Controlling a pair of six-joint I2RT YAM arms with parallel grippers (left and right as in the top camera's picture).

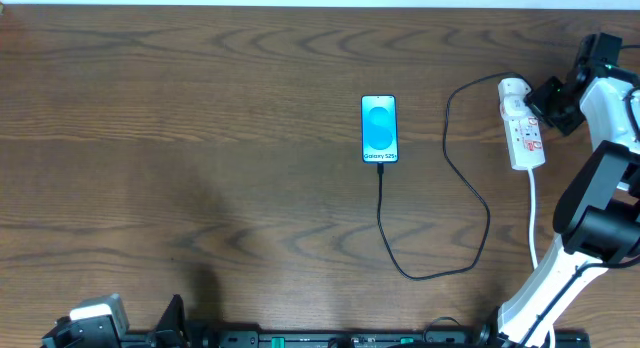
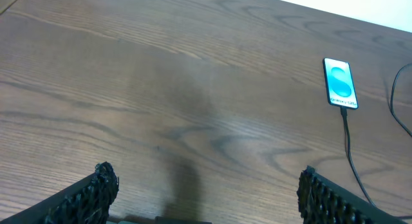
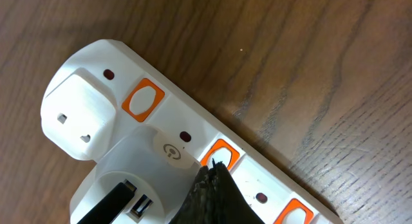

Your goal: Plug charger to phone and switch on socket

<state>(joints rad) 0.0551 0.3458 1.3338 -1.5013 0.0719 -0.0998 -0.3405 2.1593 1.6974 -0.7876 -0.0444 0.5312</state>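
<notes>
The left tool [image 2: 206,176] is held spread wide and empty above the desk [image 1: 200,138], at 7 o'clock of the phone [image 1: 378,128]. The charger [image 1: 380,198] is seen joined to the phone's 6 o'clock edge, so plugging is judged done; only the switching is left. At 3 o'clock of the phone, the socket [image 1: 522,128] is met by the right tool [image 3: 215,182], which is clenched and empty, its tip laid at an orange switch [image 3: 222,150].
</notes>
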